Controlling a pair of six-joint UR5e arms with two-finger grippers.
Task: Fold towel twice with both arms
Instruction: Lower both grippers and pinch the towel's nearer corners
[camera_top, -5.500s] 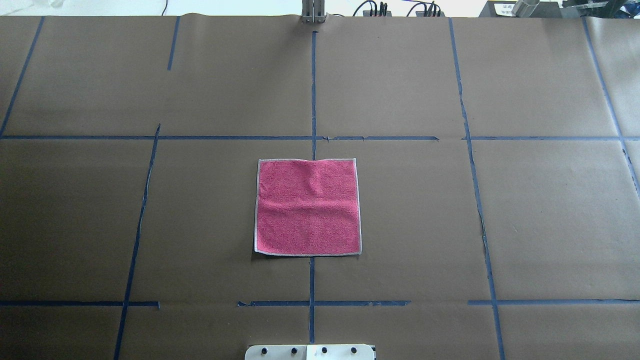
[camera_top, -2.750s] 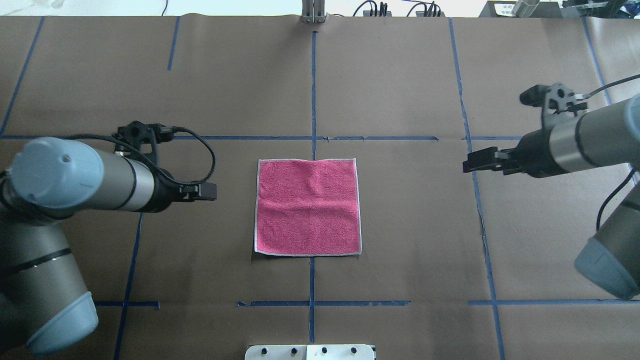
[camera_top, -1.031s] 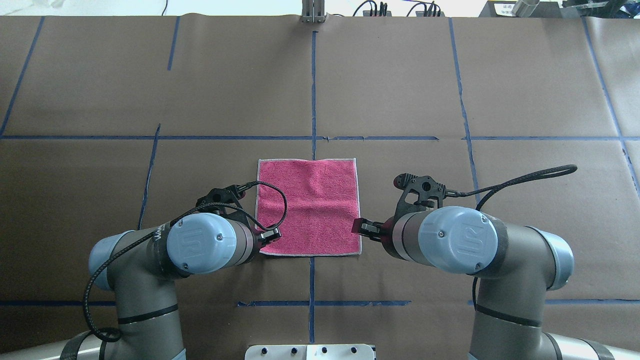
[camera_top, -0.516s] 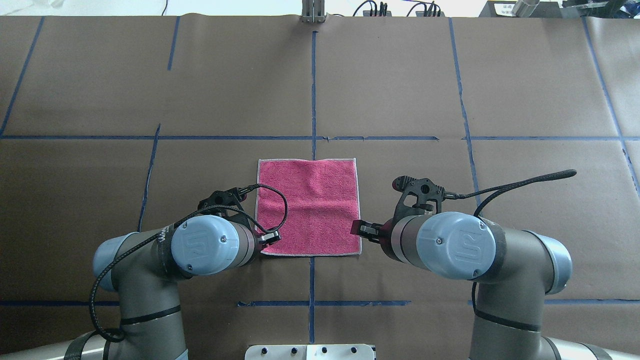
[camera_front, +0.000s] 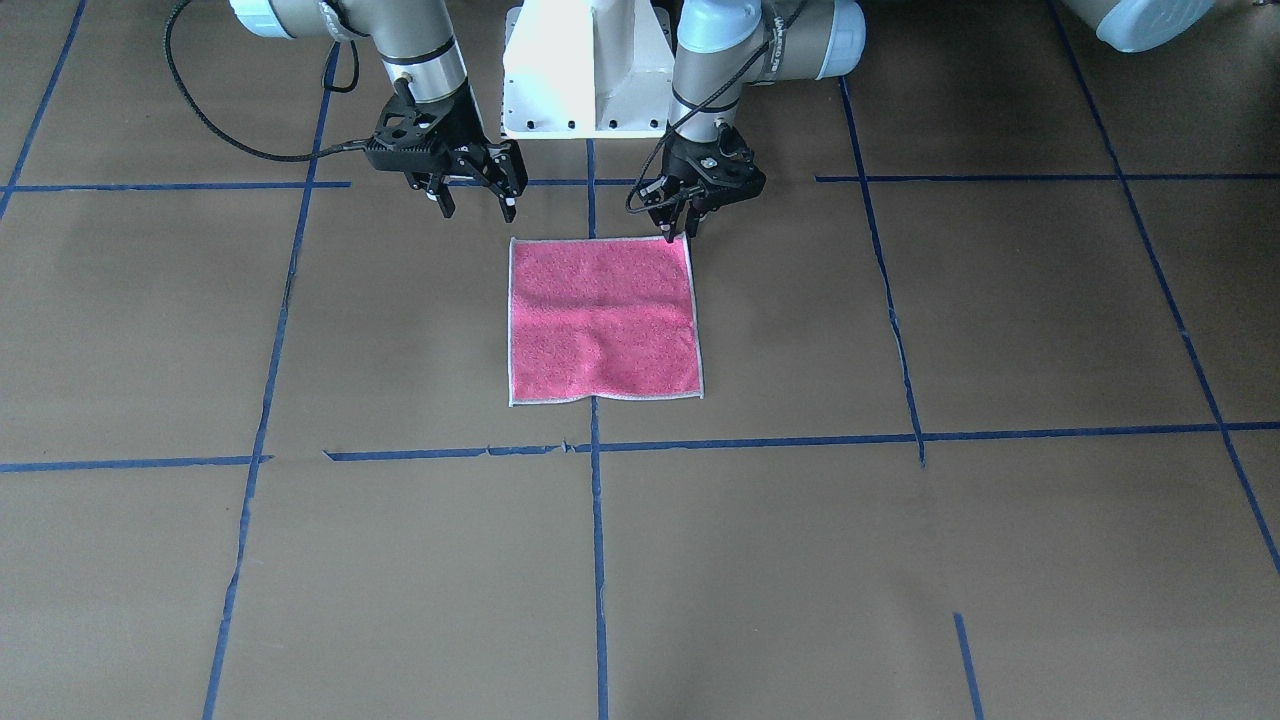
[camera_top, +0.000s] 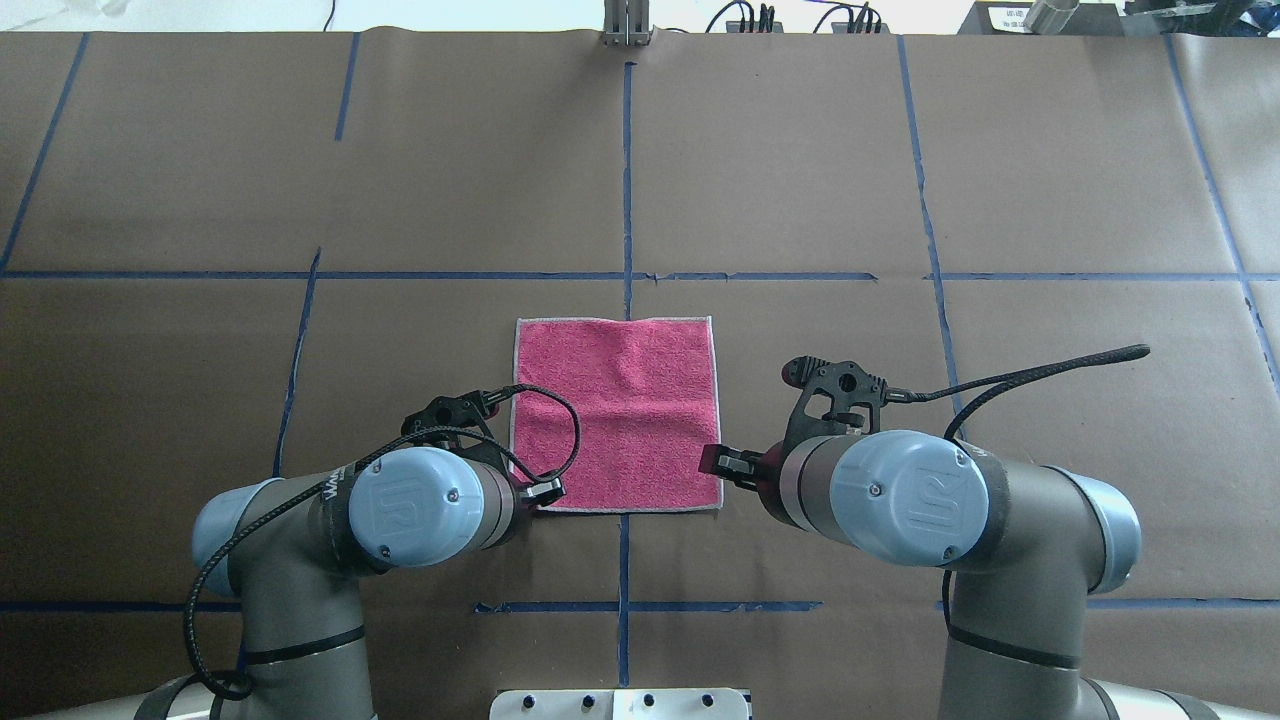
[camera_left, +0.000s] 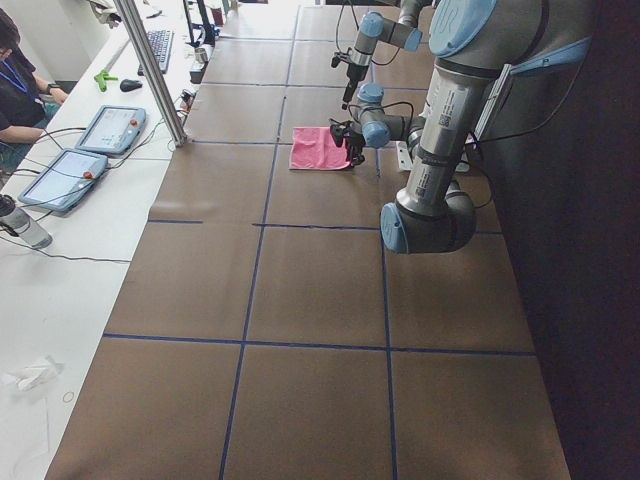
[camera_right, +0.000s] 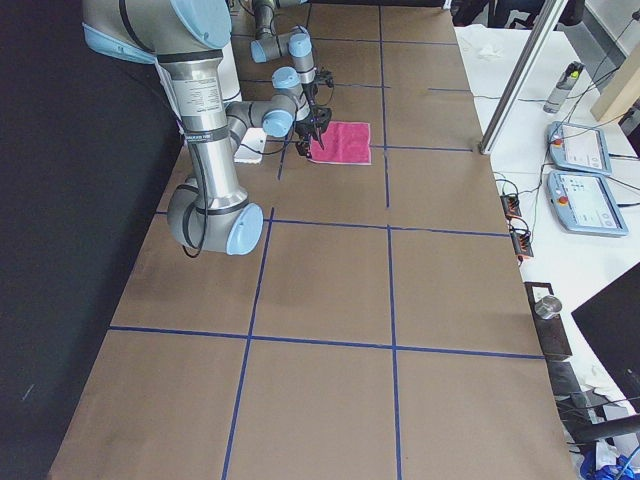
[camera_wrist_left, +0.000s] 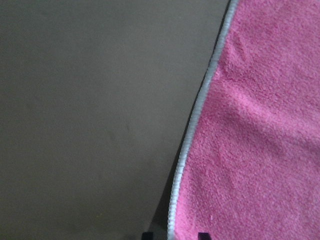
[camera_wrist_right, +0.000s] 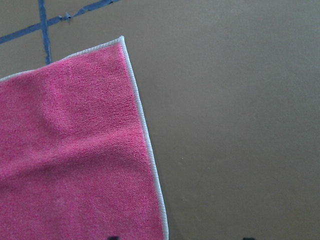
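Note:
The towel (camera_front: 600, 320) lies flat, pink face up, in the middle of the table; it also shows in the overhead view (camera_top: 615, 420). My left gripper (camera_front: 678, 232) is at its near left corner (camera_top: 540, 492), fingers narrowly apart. In the left wrist view the fingertips (camera_wrist_left: 146, 234) straddle the towel's whitish edge (camera_wrist_left: 192, 125). My right gripper (camera_front: 476, 208) is wide open just above the near right corner (camera_top: 715, 462). The right wrist view shows the towel's right edge (camera_wrist_right: 145, 135) and far corner. The towel is not lifted.
The white pedestal base (camera_front: 585, 70) stands just behind both grippers. Blue tape lines (camera_top: 626, 180) cross the brown table cover. A metal post (camera_left: 150, 70) and operators' tablets (camera_left: 100, 130) stand at the far side of the table.
Both arms came in from the sides to the towel's near corners. In the last second both grippers drew slightly nearer the robot, the left one to the near left corner. The towel has not moved.

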